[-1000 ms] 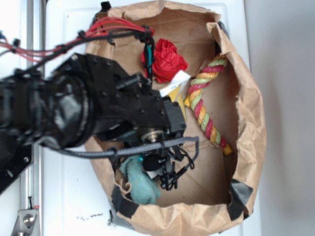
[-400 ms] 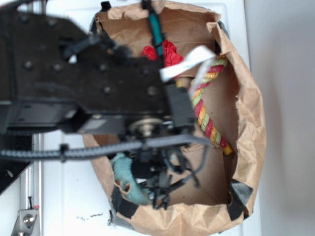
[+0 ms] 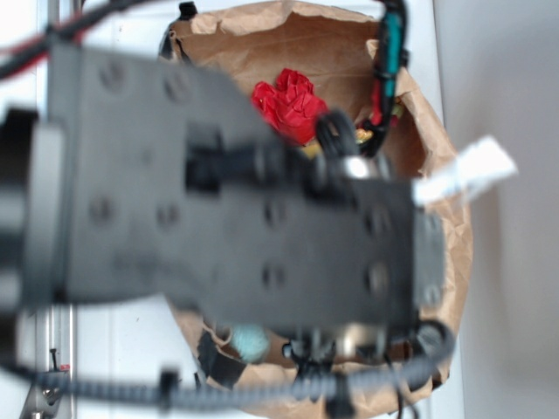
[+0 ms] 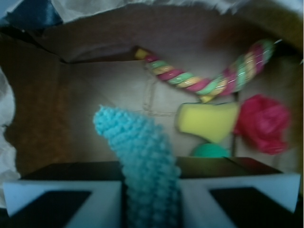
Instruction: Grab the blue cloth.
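Observation:
In the wrist view the blue cloth (image 4: 142,152) is a fuzzy pale teal strip pinched between my two pale fingers (image 4: 95,199), its free end hanging out above the bag floor. My gripper (image 4: 151,202) is shut on it. In the exterior view the blurred black arm covers most of the brown paper bag (image 3: 441,218). Only a small teal patch of the blue cloth (image 3: 249,342) shows under the arm, near the bag's front left corner. The gripper itself is hidden there.
On the bag floor (image 4: 114,90) lie a multicoloured rope toy (image 4: 209,78), a yellow sponge (image 4: 206,121), a red cloth (image 4: 263,123) and a green ball (image 4: 211,151). The red cloth (image 3: 288,105) also shows at the bag's far end. Paper walls surround the floor.
The arm has risen toward the camera and shifted right, now filling most of the exterior view. The blue cloth has come up with it from the bag's front left corner.

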`<state>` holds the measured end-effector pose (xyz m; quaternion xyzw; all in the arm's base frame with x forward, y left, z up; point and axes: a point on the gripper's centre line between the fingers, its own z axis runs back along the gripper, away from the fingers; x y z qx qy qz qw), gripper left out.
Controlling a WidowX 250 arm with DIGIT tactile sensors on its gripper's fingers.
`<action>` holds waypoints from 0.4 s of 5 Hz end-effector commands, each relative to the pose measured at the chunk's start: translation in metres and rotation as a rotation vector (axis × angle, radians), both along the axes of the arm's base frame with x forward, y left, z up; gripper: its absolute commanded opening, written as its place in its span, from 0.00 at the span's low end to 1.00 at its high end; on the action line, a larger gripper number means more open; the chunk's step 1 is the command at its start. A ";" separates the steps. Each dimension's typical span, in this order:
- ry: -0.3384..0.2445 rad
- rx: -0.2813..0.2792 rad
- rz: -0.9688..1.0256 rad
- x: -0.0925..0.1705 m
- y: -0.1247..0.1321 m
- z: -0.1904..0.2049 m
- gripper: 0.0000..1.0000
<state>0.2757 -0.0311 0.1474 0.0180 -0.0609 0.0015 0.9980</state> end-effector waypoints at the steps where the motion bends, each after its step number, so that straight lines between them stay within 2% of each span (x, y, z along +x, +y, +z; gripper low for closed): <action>1: -0.095 0.104 0.122 -0.009 0.023 0.018 0.00; 2: -0.105 -0.004 0.165 -0.016 0.032 0.034 0.00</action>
